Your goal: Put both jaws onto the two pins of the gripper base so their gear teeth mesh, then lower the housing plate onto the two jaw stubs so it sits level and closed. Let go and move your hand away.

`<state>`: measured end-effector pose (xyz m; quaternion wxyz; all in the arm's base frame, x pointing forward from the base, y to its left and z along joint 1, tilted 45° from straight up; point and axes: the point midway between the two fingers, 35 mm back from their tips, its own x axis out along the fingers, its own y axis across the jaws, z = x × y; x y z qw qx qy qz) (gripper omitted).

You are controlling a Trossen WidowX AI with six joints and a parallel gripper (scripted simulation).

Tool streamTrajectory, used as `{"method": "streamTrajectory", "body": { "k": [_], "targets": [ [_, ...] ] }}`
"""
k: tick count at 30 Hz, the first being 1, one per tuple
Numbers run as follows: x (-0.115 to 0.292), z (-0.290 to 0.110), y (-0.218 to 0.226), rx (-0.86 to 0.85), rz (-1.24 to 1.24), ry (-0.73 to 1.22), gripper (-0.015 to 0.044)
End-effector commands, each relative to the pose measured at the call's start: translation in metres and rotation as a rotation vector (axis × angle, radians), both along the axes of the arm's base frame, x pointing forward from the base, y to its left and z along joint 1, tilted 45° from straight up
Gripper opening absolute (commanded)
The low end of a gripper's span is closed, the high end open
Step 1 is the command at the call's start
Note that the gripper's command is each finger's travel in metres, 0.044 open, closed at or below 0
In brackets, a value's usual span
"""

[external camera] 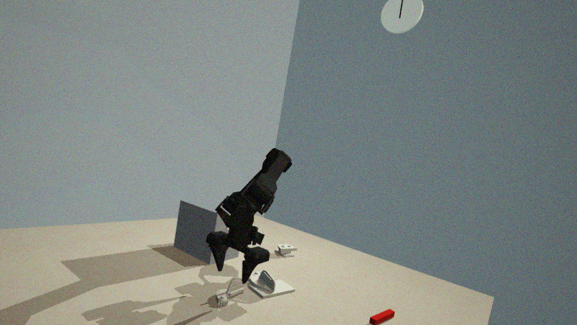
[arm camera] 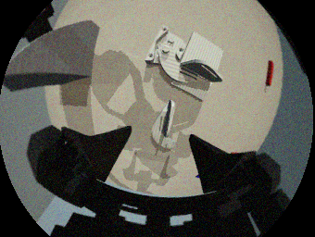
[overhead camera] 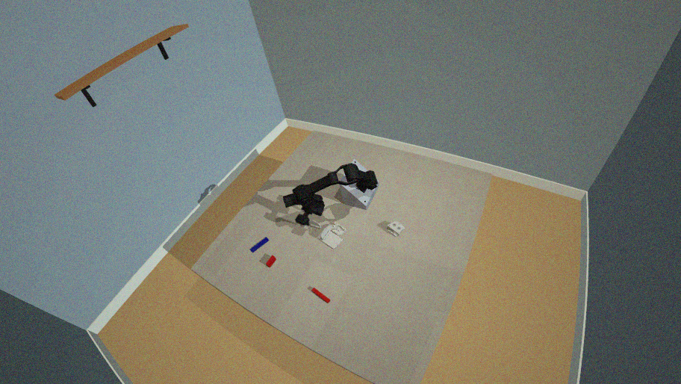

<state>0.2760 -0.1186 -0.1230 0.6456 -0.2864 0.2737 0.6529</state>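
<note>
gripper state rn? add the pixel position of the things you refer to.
Gripper point(external camera: 232, 277) point(arm camera: 160, 133): open, nothing between the fingers, above the loose white jaw piece point(external camera: 222, 298) point(arm camera: 163, 127).
</note>
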Motion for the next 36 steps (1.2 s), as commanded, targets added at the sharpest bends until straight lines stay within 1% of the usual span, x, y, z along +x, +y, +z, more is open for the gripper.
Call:
{"method": "streamTrajectory", "body": {
  "k": [1,23,36],
  "targets": [
    [0.0,-0.005,0.005,0.008,-0.008,0.004,0.044],
    [0.001,-0.031,0.03,0.011,-0.013,0.002,0.044],
    [0.001,-0.031,0.031,0.011,-0.013,0.002,0.044]
  ]
}}
